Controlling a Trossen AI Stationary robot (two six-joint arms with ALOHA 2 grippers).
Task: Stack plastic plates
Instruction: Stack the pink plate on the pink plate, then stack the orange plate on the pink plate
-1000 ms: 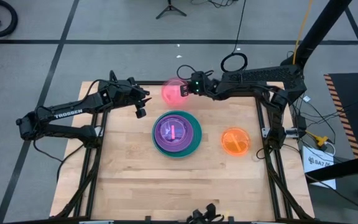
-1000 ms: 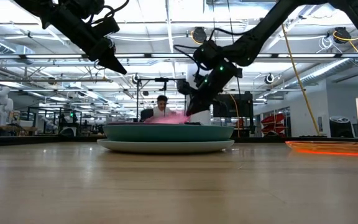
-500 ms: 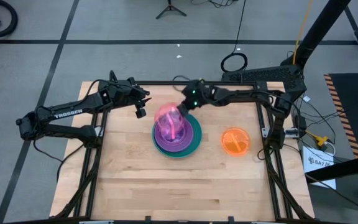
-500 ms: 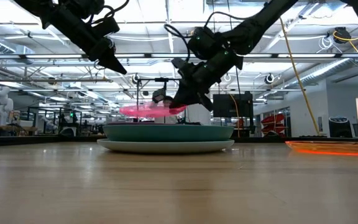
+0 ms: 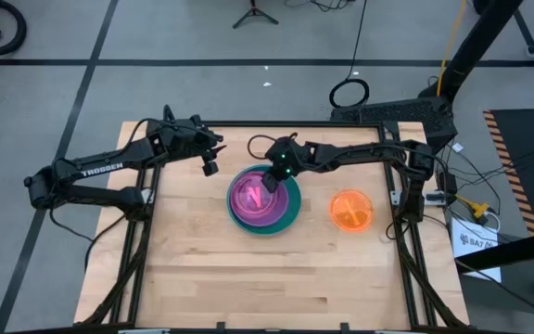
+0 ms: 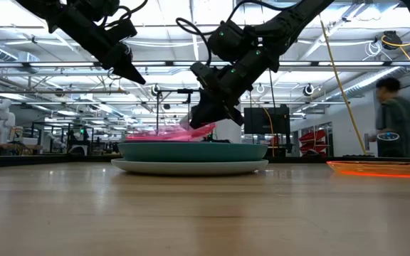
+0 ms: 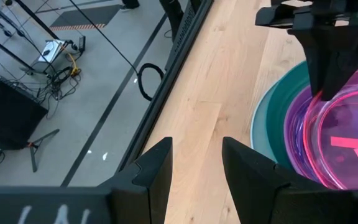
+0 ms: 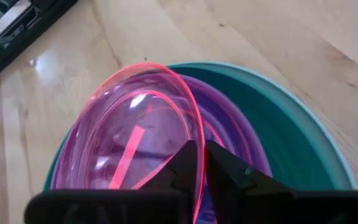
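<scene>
The right tool [image 5: 269, 179] is clenched on the rim of a pink plate [image 5: 252, 193], holding it over the stack at the middle of the bench [image 5: 202, 260]: purple plates [image 5: 258, 215] nested in a teal plate [image 5: 291, 206]. An orange plate [image 5: 351, 211] lies apart on the right, while the left tool [image 5: 209, 163] hangs released above the bench near the stack.

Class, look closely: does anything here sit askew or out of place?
Only the translucent pink plastic plate: pinched at its rim by the right hand, it tilts over the stack of round plastic plates. The round orange plastic plate lies apart, unstacked.
</scene>
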